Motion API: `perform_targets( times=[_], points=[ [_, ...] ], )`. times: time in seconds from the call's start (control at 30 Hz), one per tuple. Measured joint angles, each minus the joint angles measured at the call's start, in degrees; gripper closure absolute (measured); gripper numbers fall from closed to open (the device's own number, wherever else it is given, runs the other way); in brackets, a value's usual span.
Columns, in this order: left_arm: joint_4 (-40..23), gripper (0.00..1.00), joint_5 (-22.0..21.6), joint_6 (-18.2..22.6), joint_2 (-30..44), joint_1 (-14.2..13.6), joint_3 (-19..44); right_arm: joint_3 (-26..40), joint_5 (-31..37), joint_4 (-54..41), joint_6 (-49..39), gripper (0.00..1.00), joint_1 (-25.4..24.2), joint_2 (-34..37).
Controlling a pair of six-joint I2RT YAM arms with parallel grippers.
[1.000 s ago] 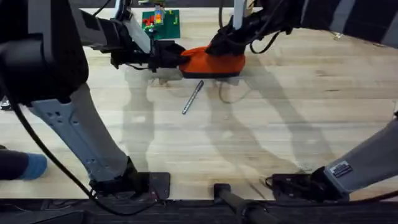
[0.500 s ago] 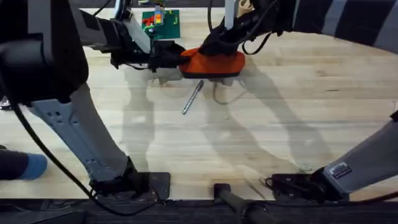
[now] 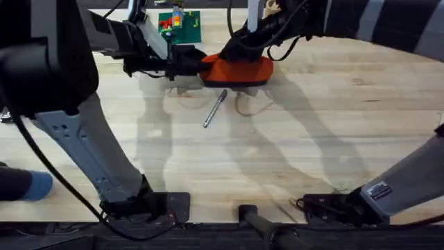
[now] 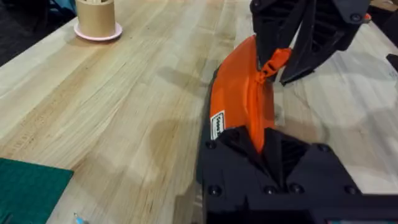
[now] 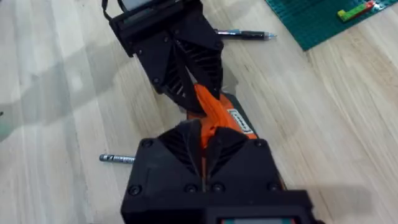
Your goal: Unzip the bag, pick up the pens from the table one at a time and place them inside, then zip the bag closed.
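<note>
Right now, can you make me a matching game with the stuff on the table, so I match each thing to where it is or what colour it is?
Things:
1. pencil pouch
2. silver-grey pen
3. black pen
4. green mat

Clues:
A. lying alone on bare wood in front of the pouch
B. orange, pinched at one end by the left gripper, with its zip pull in the right gripper
C. flat, with small coloured bricks on it
D. on the wood near the mat's edge

Pairs: 1-B, 2-A, 3-D, 4-C
</note>
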Motion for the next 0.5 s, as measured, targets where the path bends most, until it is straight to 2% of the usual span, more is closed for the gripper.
perform_targets(
  times=[0.5],
  points=[
    [0.1, 0.959, -0.1, 0.0, 0.0, 0.4, 0.0, 0.0, -0.6, 5.4, 2.8, 0.970, 1.3, 2.5]
  ],
)
